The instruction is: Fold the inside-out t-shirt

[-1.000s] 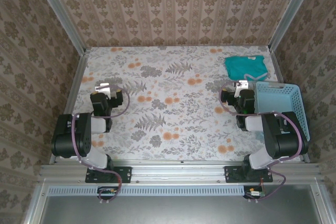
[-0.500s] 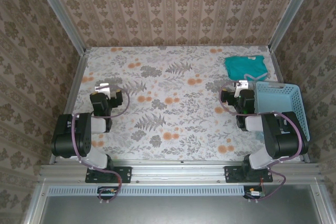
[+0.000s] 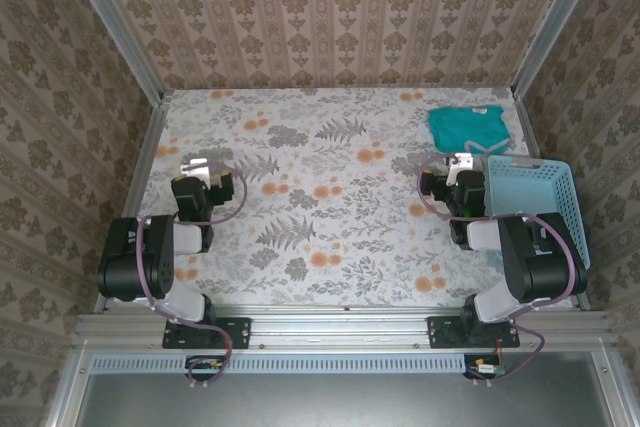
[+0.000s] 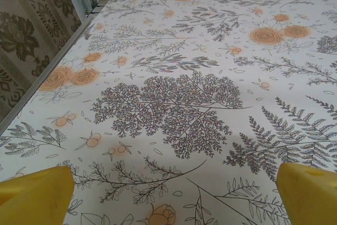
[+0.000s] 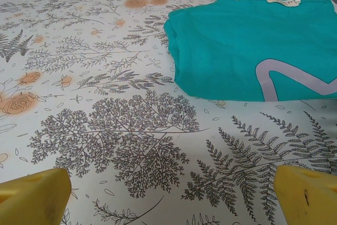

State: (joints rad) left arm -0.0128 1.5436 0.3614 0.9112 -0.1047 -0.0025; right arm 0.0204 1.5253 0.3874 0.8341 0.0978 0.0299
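our left gripper (image 3: pixel 198 166) hangs low over the near left of the table (image 3: pixel 320 217), its yellow fingers wide apart and nothing between them. from its wrist camera the left gripper (image 4: pixel 171 196) has bare flowered cloth ahead of it, running to the metal rail at the left edge.

our right gripper (image 3: pixel 462 162) sits on the right side, jaws just as wide and just as empty. from its own camera the right gripper (image 5: pixel 171 198) points at the t-shirt (image 5: pixel 237 46), which lies a little beyond the fingertips and apart from them.

the t-shirt (image 3: pixel 467 127) rests flat in the far right corner of the table, near the back wall. it makes a compact shape with a neat, layered left edge. a small white tag (image 5: pixel 284 1) shows at its far edge, and a pale angular mark sits near its right side. just near of it, at the table's right edge, stands a light-blue basket (image 3: pixel 530 197), beside the right arm.

we judge the folding largely done: the shirt looks gathered into a tidy packet and neither hand is on it. we cannot tell how many folds it holds, nor whether it wants a last tuck. if anything is left, it falls to the right arm, which is nearest.
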